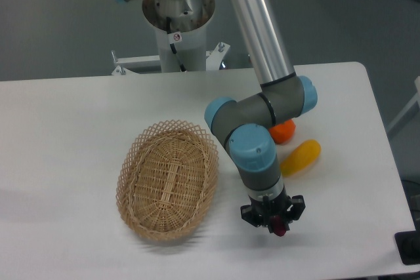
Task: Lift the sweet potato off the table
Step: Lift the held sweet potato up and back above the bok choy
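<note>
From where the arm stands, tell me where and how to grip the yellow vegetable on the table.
Grip the yellow vegetable across its narrow middle, coming straight down from above. It lies flat on the table, long and tilted, with open space only on its lower right long side. Set the fingers across its length. The orange round thing sits near its upper left long side, so stay off that thing.

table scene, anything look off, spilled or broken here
Nothing stands out. The wicker basket sits flat and intact on the table, the yellow vegetable and orange item lie beside the arm, and the pincer is closed around the sweet potato.
</note>
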Controlling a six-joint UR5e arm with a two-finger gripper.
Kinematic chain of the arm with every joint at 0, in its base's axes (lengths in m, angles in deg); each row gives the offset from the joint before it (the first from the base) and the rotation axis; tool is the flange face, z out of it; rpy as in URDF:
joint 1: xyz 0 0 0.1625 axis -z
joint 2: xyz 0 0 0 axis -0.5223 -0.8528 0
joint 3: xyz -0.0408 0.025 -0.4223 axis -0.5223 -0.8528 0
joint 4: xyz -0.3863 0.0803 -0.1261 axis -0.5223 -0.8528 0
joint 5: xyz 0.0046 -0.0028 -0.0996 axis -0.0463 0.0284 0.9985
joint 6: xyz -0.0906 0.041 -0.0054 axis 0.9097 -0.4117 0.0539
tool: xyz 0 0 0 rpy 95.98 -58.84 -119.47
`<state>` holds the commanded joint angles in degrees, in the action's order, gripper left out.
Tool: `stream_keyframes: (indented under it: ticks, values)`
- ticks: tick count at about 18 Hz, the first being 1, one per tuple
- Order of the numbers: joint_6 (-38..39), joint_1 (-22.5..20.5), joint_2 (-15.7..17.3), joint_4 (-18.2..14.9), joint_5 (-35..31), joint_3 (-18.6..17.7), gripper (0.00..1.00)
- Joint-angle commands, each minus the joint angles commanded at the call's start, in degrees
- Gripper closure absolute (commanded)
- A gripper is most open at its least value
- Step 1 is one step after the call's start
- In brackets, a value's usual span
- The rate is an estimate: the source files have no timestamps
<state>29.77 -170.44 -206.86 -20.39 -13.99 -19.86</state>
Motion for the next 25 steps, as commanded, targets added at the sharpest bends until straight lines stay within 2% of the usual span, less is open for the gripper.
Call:
stream_keyframes:
  ticks: [4, 8, 13, 17, 20, 25]
  values:
    - [-6.4, -0.1, 4.3, -0.9, 0.7, -0.7, 0.65]
    - [-8.0, -0.8, 7.9, -1.6, 3.3, -2.2, 0.65]
    - [-16.6, -3.5, 12.1, -6.4, 6.2, -2.6, 0.65]
    - [-20.6, -5.6, 14.2, -10.7, 8.2, -2.5, 0.65]
    - [-22.9, -6.8, 14.8, -11.0, 10.7, -2.5, 0.65]
    - [-23.1, -6.9, 15.0, -11.4, 11.0, -2.6, 0.65]
